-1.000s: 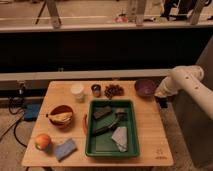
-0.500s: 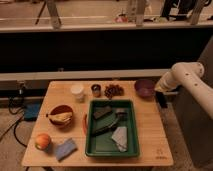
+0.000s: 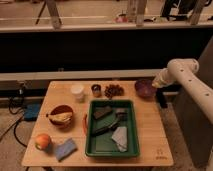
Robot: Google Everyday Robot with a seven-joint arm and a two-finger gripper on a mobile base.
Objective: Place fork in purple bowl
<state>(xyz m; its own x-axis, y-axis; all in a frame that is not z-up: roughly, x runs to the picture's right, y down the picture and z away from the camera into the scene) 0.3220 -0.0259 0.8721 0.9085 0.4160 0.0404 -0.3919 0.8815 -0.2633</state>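
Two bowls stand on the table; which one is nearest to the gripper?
The purple bowl, at the table's far right corner, right beside the gripper. The red-orange bowl sits far off at the left side.

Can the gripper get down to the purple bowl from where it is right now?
Probably yes. The gripper sits just past the right rim of the purple bowl at the table's far right corner, and nothing stands between them.
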